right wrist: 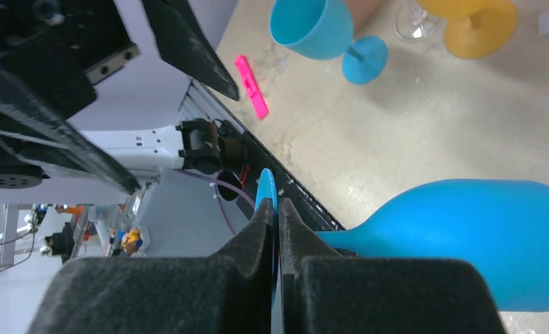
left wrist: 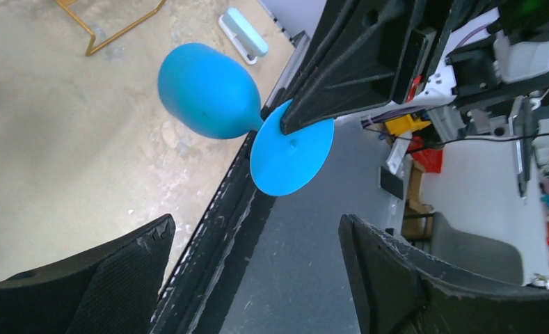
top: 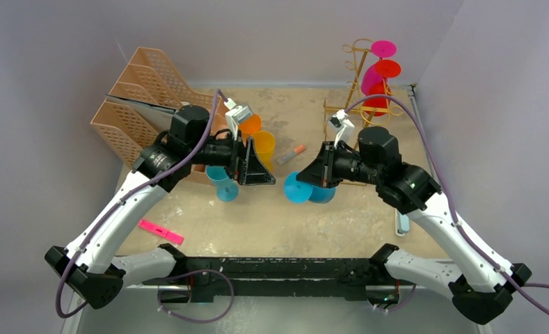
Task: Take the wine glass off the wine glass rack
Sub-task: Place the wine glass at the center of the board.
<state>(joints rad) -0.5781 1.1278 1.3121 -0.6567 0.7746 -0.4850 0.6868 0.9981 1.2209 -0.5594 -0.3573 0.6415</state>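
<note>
The wine glass [top: 300, 188] hangs sideways over the worktop [top: 257, 223], well clear of the rack [top: 358, 66], with its foot pinched edge-on in the right tool [right wrist: 277, 210]. Its stem runs across between the arms, foot toward the left tool [left wrist: 254, 271], which gapes wide and empty.

The beige counter [top: 257, 223] carries a peach file organiser [top: 136, 97] at back left, the gold wine glass rack [top: 341, 111] at back right, a pink strip [top: 161, 232] at front left and a small orange marker [top: 292, 154] near the middle.
</note>
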